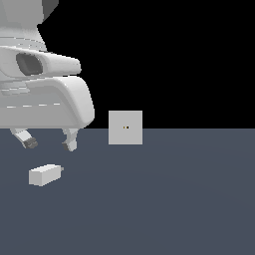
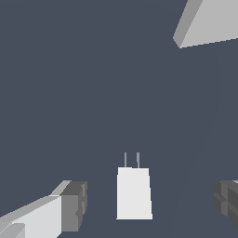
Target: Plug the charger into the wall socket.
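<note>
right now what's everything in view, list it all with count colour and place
charger: one, pale grey-white block with two thin prongs at one end (seen in the wrist view), lying on the floor below the pincer, toward the exterior view's left
wall socket: one, light-grey square plate standing upright on the floor, tiny dark and yellowish mark at its centre, to the exterior view's right of the charger and apart from it
floor: one, dark blue-grey flat surface, black background behind it
pincer: one, white body with dark grey fingertips, open and empty, hovering above the charger, which sits between its fingers in the wrist view
</note>
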Action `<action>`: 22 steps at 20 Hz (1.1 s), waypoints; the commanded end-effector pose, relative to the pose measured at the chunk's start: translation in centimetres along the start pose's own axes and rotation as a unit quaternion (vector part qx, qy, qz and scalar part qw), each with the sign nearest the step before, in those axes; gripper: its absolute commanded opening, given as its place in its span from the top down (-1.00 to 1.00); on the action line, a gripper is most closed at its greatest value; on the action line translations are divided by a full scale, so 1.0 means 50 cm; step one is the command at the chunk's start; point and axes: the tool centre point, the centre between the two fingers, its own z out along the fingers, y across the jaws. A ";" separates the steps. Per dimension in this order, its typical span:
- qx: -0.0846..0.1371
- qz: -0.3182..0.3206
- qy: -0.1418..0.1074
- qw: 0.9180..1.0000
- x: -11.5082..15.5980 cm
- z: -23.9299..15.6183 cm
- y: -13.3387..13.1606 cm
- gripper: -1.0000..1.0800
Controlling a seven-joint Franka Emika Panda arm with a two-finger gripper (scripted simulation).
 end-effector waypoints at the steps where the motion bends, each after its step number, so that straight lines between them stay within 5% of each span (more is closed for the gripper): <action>1: -0.001 0.004 0.005 1.000 -0.003 0.004 -0.006 -0.92; 22: -0.002 0.009 0.007 1.000 -0.043 0.086 -0.012 -0.92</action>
